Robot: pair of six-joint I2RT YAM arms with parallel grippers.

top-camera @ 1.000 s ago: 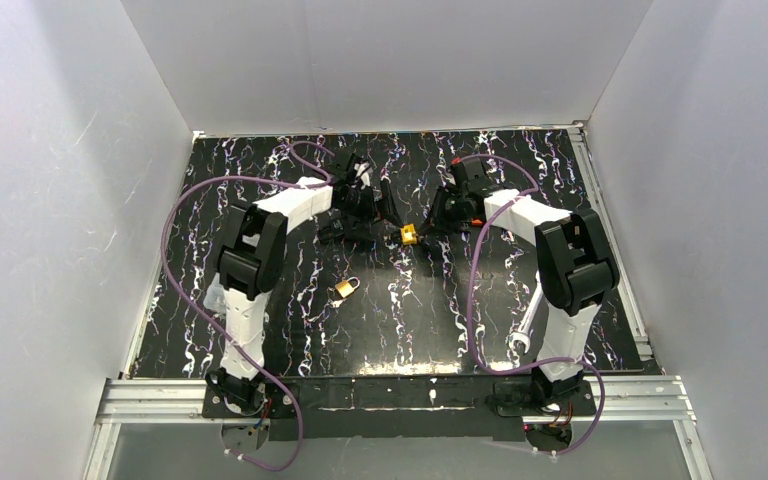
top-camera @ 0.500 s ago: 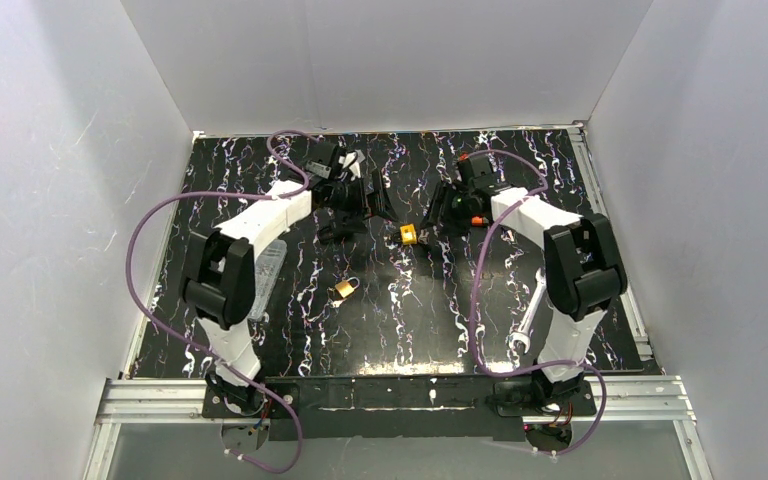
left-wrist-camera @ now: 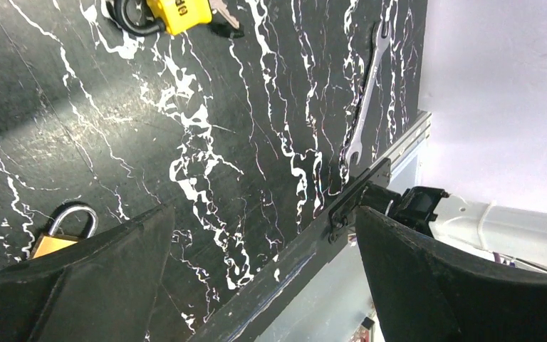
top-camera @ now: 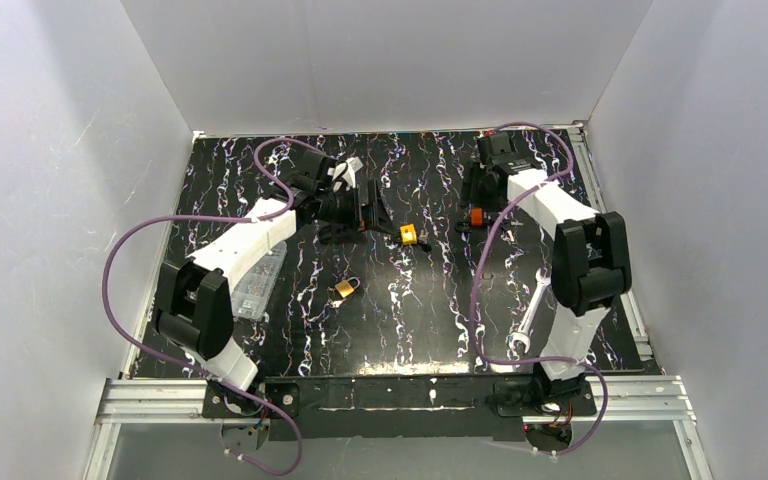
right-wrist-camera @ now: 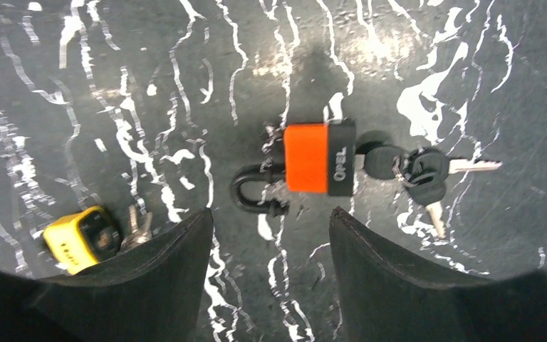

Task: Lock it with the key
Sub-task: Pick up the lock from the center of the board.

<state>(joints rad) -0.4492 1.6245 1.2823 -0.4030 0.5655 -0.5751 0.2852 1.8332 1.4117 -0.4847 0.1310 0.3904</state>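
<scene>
- The right gripper (right-wrist-camera: 271,214) stands open. Its two black fingers (right-wrist-camera: 157,278) sit apart at the bottom of the right wrist view, with only tabletop between them, and it holds nothing.
- Just above that gap, in the middle of the view, an orange padlock (right-wrist-camera: 319,158) lies flat. Its black shackle points left and a bunch of keys (right-wrist-camera: 407,171) sits at its right end.
- At the lower left of the same view, beside the left finger, lies the yellow padlock (right-wrist-camera: 78,241). A key (right-wrist-camera: 137,224) lies against its right side.
- The left gripper (left-wrist-camera: 263,221) is spread wide and holds nothing, with its fingers filling the bottom corners of the left wrist view.
- In that view the yellow padlock lies at the top edge, left of centre.
- A brass padlock (left-wrist-camera: 63,235) lies at the lower left, partly hidden behind the finger.
- A wrench (left-wrist-camera: 365,100) lies at the upper right, near the table's edge.
- From above, the yellow padlock lies mid-frame on the black marbled table (top-camera: 400,320), between the two grippers and apart from both.
- The orange padlock is just to its right, and the brass padlock is below and to its left.
</scene>
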